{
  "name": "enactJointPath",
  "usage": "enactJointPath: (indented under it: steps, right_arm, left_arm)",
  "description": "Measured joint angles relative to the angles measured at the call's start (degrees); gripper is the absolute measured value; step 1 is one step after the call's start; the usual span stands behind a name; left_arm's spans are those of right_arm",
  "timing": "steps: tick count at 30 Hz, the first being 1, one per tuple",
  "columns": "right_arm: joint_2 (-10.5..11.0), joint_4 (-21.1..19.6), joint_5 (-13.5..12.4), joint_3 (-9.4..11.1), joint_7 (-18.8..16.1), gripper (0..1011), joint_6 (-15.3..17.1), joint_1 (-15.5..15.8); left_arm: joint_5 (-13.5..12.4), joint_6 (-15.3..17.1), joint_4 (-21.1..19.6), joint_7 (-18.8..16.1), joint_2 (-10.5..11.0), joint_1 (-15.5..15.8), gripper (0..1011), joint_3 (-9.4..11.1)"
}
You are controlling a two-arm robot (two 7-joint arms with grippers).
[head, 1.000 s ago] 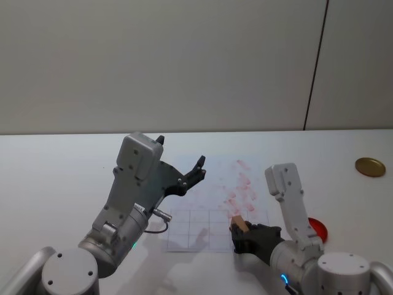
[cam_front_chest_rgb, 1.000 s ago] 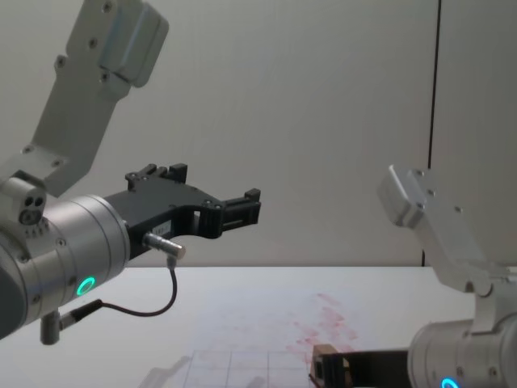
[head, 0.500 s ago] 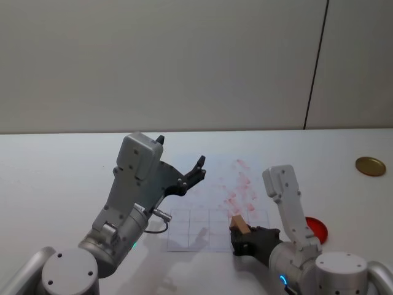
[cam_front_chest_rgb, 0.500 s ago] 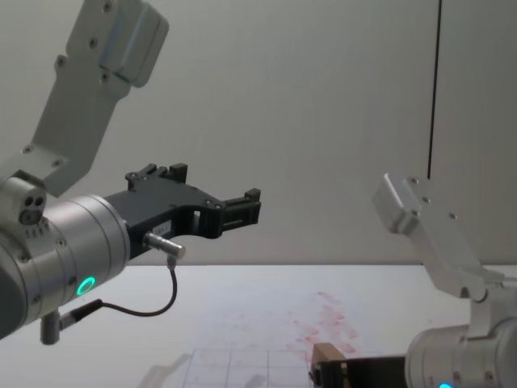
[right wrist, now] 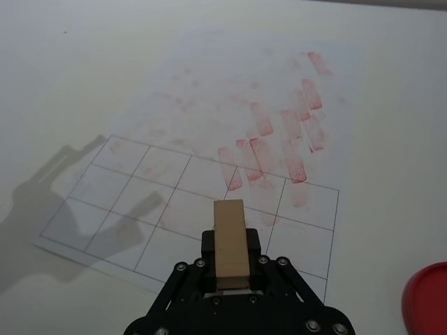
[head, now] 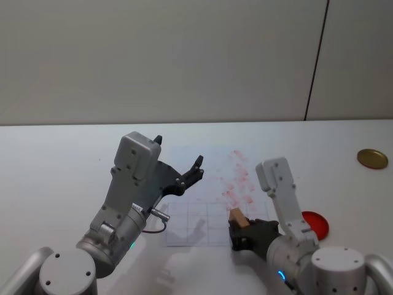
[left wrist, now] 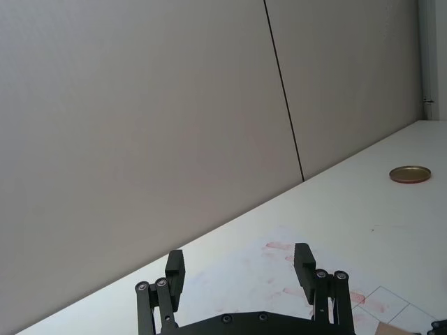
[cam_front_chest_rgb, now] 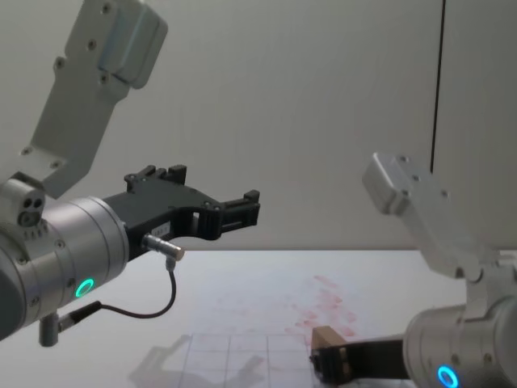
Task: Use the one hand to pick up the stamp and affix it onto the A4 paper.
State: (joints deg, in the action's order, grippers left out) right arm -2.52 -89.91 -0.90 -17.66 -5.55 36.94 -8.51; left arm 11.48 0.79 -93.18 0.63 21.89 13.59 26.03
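Observation:
My right gripper (head: 237, 233), the one with the blue-lit ring, is shut on the stamp (head: 237, 217), a small tan wooden block. It holds the block a little above the near right part of the A4 paper (head: 202, 184). In the right wrist view the stamp (right wrist: 230, 241) stands between the black fingers, over the paper's grid (right wrist: 160, 202) near the red smudges. From the chest the stamp (cam_front_chest_rgb: 326, 338) shows low, at the right gripper (cam_front_chest_rgb: 321, 365). My left gripper (head: 181, 169), green-lit, hangs open and empty in the air over the paper's left side.
A flat red ink pad (head: 313, 224) lies on the white table to the right of the right arm. A round brass lid (head: 372, 158) sits far right. A plain wall stands behind the table.
The right arm has lifted slightly and shifted a little left with the stamp still in its grip. The left arm has stayed where it was.

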Motion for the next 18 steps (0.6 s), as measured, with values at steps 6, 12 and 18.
enactJointPath:
  steps: [6, 12, 18]
  right_arm:
    - [0.0, -2.8, 1.6, -0.2, -0.1, 217, -0.9, -0.2]
    - [0.0, -5.6, 2.7, -0.2, 0.2, 217, -1.3, -0.4]
    - [0.1, -6.9, 3.0, 0.3, 1.1, 217, -1.2, -0.4]
  left_arm:
    - [0.0, 0.0, 0.0, 0.0, 0.0, 0.0, 993, 0.0]
    - [0.0, 0.0, 0.0, 0.0, 0.0, 0.0, 993, 0.0]
    - [0.0, 0.0, 0.0, 0.0, 0.0, 0.0, 993, 0.0]
